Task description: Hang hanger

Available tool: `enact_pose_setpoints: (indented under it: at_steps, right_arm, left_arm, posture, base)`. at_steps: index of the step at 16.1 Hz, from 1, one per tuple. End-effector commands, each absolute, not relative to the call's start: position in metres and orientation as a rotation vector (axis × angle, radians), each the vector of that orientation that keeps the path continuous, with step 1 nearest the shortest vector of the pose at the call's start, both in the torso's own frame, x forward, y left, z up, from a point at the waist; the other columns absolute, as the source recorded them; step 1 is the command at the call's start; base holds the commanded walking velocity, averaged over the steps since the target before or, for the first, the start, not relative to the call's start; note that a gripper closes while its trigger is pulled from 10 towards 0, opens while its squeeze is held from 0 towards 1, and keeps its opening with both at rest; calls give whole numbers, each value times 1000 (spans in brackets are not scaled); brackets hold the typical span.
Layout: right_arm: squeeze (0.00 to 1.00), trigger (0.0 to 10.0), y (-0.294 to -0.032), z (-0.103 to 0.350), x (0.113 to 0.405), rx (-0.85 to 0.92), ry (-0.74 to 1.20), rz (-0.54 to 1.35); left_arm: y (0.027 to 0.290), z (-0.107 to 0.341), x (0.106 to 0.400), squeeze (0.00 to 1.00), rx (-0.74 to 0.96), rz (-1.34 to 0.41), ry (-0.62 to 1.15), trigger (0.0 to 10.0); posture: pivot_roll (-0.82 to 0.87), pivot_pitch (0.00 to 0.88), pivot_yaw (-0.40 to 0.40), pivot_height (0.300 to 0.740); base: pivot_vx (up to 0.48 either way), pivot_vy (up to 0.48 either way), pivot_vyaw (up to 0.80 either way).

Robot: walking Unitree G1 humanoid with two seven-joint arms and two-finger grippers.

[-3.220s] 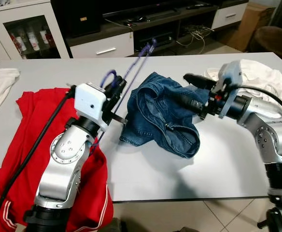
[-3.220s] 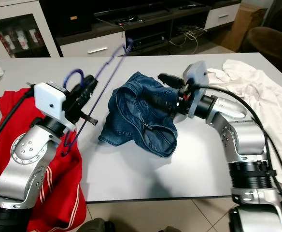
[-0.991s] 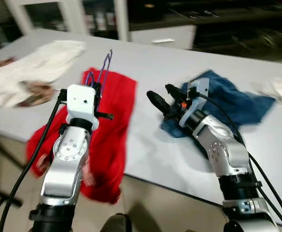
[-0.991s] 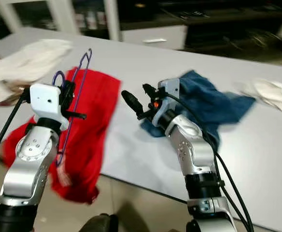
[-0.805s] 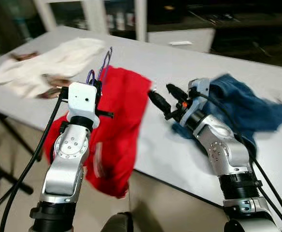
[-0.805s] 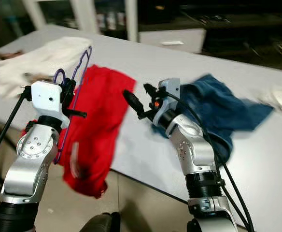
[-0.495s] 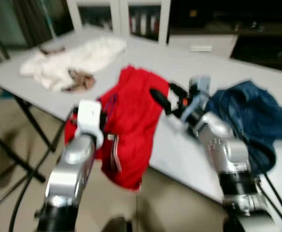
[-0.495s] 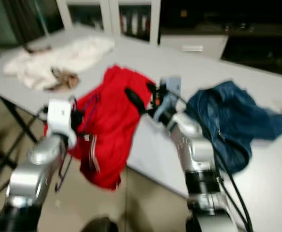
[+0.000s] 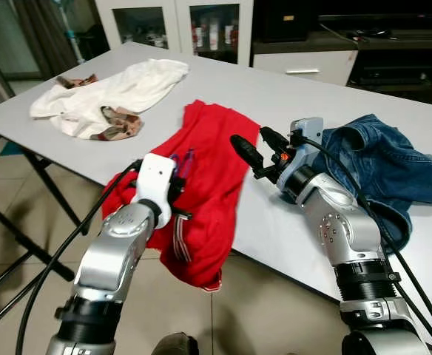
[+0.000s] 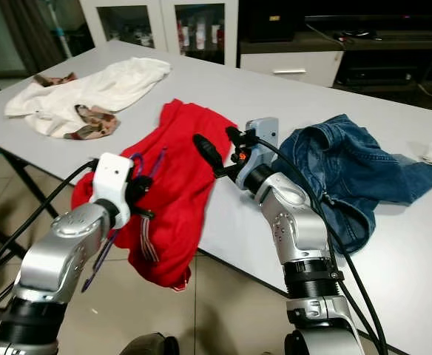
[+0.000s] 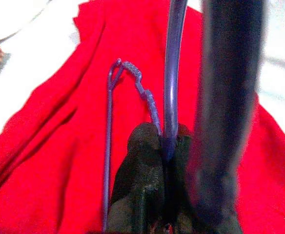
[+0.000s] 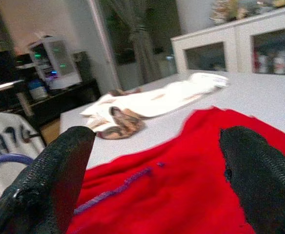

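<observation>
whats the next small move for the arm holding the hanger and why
Probably keep the left gripper low at the red garment, to bring the hanger into it. It is shut on the purple hanger, which sits low against that cloth at the table edge, with no rail in sight.

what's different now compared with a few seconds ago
The right gripper has moved away from above the blue jeans and now hovers open over the red shirt. The robot has turned left. The left gripper still grips the purple hanger.
</observation>
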State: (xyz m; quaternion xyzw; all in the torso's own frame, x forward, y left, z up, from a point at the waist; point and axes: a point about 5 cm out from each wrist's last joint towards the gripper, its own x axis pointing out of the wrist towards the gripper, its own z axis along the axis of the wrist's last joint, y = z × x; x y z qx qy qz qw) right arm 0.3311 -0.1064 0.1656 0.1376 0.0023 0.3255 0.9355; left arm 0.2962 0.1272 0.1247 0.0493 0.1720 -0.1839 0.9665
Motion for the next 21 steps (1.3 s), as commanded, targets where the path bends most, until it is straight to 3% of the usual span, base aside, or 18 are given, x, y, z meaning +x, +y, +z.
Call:
enact_pose_setpoints:
  at_steps: [1,3,7,12,21]
  right_arm:
    - [0,10000,-100,171,328,287,-1,729]
    - [0,10000,-90,166,309,219,67,944]
    - [0,10000,-88,139,285,54,263,1145]
    - [0,10000,-73,113,294,-65,447,1069]
    - [0,10000,-62,109,303,-100,482,1011]
  left_arm:
    - [119,104,291,0,64,-442,448,10000]
    - [117,104,295,0,57,-451,433,10000]
    - [124,110,302,0,54,-431,393,10000]
    - [127,117,306,0,47,-420,348,10000]
    - [127,119,307,0,48,-419,332,10000]
  posture:
    - [14,0,55,736]
    - [4,0,55,736]
    - [4,0,53,736]
    - [15,0,50,736]
    - [19,0,47,736]
  base:
    - [0,0,0]
    - [0,0,0]
    - [0,0,0]
    - [0,0,0]
    - [0,0,0]
